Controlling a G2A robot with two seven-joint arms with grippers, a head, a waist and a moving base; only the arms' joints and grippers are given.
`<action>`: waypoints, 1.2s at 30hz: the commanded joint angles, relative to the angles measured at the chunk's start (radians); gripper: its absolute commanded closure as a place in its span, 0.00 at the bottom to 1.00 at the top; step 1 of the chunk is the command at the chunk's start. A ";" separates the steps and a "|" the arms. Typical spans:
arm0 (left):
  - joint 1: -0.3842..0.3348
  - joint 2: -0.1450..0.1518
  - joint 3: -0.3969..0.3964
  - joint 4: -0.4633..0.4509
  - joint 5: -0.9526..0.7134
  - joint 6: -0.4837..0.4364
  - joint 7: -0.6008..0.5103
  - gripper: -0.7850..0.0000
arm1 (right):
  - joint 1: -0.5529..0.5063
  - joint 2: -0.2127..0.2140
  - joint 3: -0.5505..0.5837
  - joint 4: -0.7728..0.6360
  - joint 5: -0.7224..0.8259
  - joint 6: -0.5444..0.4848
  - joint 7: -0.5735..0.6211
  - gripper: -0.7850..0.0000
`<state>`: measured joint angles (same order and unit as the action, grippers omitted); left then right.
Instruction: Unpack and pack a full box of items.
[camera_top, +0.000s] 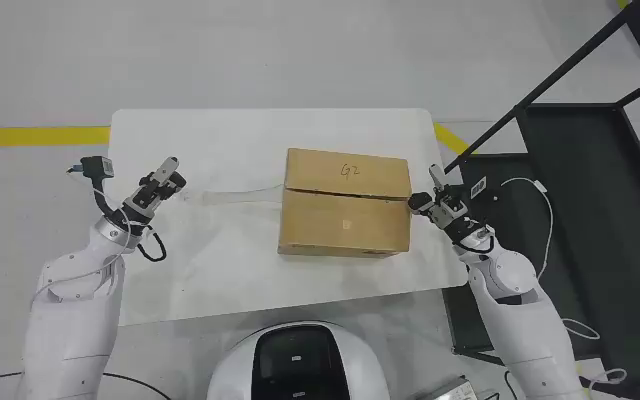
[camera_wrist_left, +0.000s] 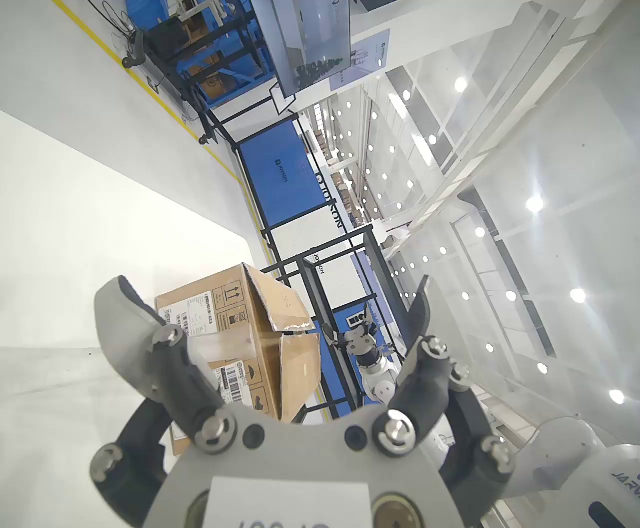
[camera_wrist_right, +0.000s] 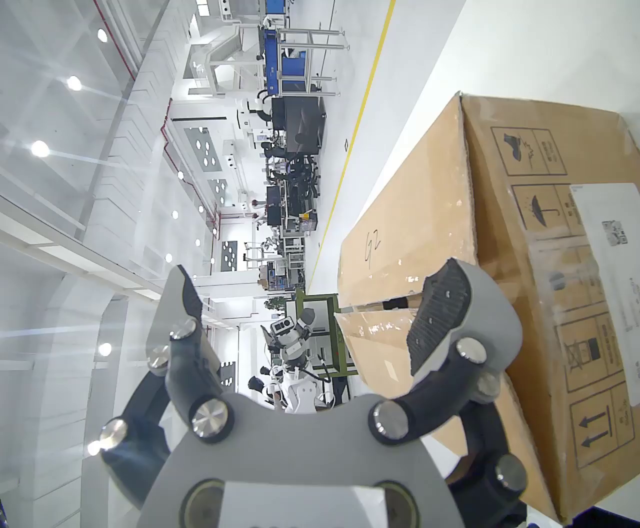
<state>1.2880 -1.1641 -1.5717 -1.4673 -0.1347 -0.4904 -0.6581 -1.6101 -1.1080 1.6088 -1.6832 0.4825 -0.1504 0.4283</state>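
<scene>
Box beside right end effector

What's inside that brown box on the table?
Nothing inside shows. The cardboard box has its top folded over, with just a narrow seam across it, so whatever it holds is covered.

A brown cardboard box stands upright on the table, right of the middle and near the right edge, its long sides along the front edge. Its two top flaps are folded down and meet at a slightly parted seam with torn edges. Labels and handling symbols cover its ends. A clear tape strip lies leftward from it.
</scene>
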 joint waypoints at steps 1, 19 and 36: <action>0.000 0.000 0.000 0.000 0.000 0.000 0.000 0.00 | 0.000 0.000 0.000 0.000 0.000 0.000 0.000 0.00; -0.121 -0.015 0.199 0.081 0.074 -0.084 -0.061 0.00 | 0.180 -0.010 -0.011 0.305 0.042 0.029 -0.020 0.00; -0.132 0.003 0.102 0.209 -0.020 -0.074 0.000 0.00 | 0.286 -0.033 -0.194 0.335 -0.018 0.043 0.163 0.00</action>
<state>1.1502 -1.1639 -1.4559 -1.2599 -0.1468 -0.5675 -0.6518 -1.3319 -1.1389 1.4249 -1.3497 0.4648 -0.1053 0.5850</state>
